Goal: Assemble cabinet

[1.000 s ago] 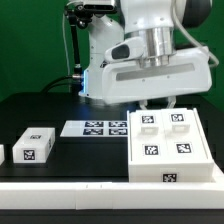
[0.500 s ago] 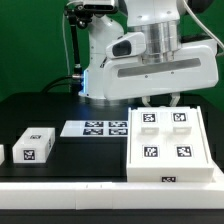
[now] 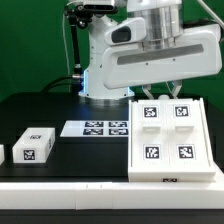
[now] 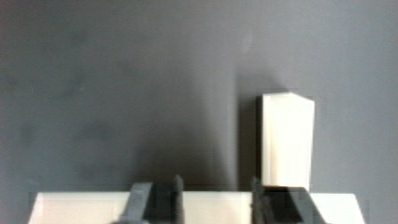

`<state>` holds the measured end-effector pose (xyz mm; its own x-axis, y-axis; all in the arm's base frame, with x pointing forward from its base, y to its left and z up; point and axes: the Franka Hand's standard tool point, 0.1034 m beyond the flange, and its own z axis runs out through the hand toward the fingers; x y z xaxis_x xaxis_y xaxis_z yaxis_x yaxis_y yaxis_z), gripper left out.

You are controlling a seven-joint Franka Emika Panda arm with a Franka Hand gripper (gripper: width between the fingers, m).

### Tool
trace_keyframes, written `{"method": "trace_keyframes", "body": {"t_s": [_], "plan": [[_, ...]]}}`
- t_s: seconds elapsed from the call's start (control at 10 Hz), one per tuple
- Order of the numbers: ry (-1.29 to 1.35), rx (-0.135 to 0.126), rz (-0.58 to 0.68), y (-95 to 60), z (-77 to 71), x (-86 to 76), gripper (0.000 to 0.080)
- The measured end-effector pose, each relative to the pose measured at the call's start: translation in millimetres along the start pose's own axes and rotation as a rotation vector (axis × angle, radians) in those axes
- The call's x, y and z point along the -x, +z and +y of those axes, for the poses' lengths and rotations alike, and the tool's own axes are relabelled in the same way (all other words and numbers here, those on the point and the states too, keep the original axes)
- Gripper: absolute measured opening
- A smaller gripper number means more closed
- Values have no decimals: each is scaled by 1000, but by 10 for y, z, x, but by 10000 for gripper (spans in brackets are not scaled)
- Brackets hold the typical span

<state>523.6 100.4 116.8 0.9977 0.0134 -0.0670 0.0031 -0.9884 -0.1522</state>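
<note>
My gripper [image 3: 160,93] is pinching the knob on the far side of the box [image 3: 168,128] between 2 fingers. I am judging this as repositioning; next, tilting it steadily without slipping.

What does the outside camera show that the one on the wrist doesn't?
Only the exterior view: the robot arm, the marker board, a small tagged white piece and the tagged top of the cabinet box. Only the wrist view: the gripper closed at a white edge, another white piece beyond it. Both: the dark table.
</note>
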Motion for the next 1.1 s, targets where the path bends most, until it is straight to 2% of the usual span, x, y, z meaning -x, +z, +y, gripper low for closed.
{"method": "trace_keyframes", "body": {"t_s": [0.1,0.2,0.6,0.9,1.1], "plan": [[-9,3,-43,-108,12,-99,176],[-21,8,-75,-129,3,-115,176],[-20,8,-85,-87,11,-69,176],[-16,13,-84,-185,8,85,176],[-21,10,-82,-284,-9,24,175]]}}
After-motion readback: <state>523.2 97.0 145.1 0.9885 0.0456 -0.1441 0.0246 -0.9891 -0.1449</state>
